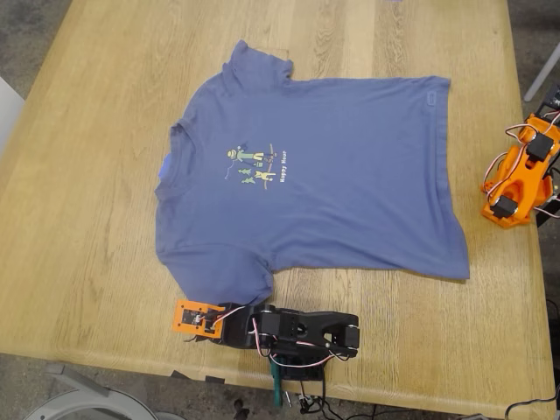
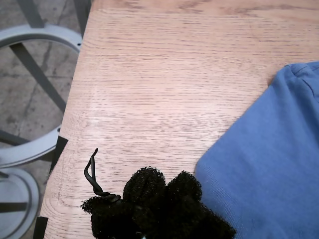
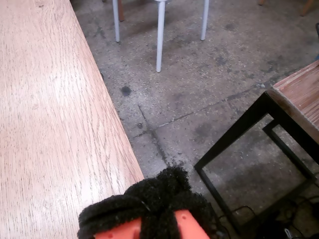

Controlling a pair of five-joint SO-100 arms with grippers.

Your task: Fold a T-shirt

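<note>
Across the middle of the pale wooden surface (image 1: 105, 227) lies the blue-purple short-sleeved cotton T-shirt (image 1: 350, 192), spread flat and not yet folded, its collar toward the exterior view's left and its hem toward the exterior view's right. A small yellow-green cartoon figure print (image 1: 255, 164) shows on the chest.

At the near edge of the exterior view, the first gripper (image 2: 162, 191), tipped in black fuzzy padding, rests low on the surface just beside the near sleeve (image 1: 229, 282). In the first wrist view its padded tips sit pressed together, next to the sleeve's hem and holding nothing.

The second gripper (image 3: 154, 199) sits on the orange arm (image 1: 521, 171) at the exterior view's right edge, well apart from the shirt. Its wrist view looks past the surface's edge to the concrete floor (image 3: 199, 74). Its padding looks bunched together, but you cannot tell for certain whether it is closed.

To start the fold well, you probably need to part the first gripper, slide one tip under the sleeve hem, pinch only that cloth, and lift slowly so the body stays flat.
</note>
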